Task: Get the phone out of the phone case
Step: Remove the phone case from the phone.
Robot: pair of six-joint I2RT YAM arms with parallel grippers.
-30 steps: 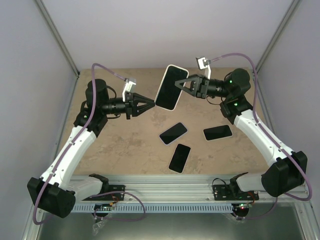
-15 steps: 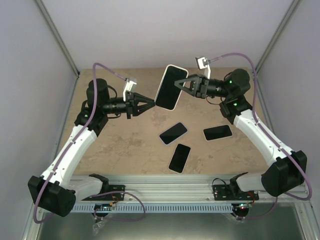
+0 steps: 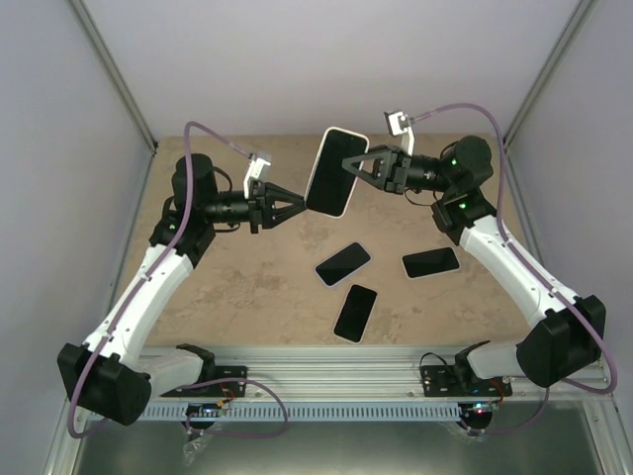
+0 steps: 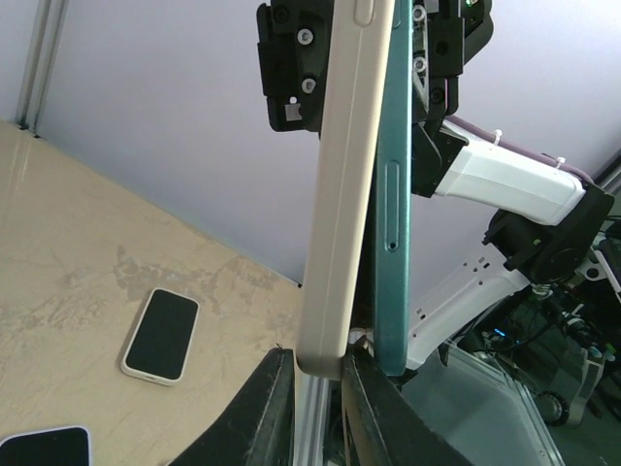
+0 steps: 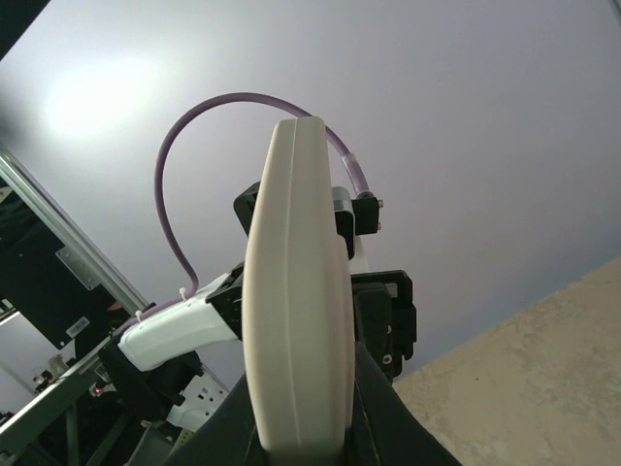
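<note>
A phone in a cream case is held in the air above the table's far middle, between both grippers. My left gripper is shut on the case's lower corner. In the left wrist view the cream case edge sits between my fingers, and the teal phone stands apart from it, outside the right finger. My right gripper is shut on the phone's far side. In the right wrist view the cream case fills the gap between my fingers.
Three other phones lie screen up on the tan table: one in the middle, one nearer the front, one at the right. Two of them show in the left wrist view. Grey walls enclose the table.
Both grippers and the held phone have barely moved. The grips are unchanged.
</note>
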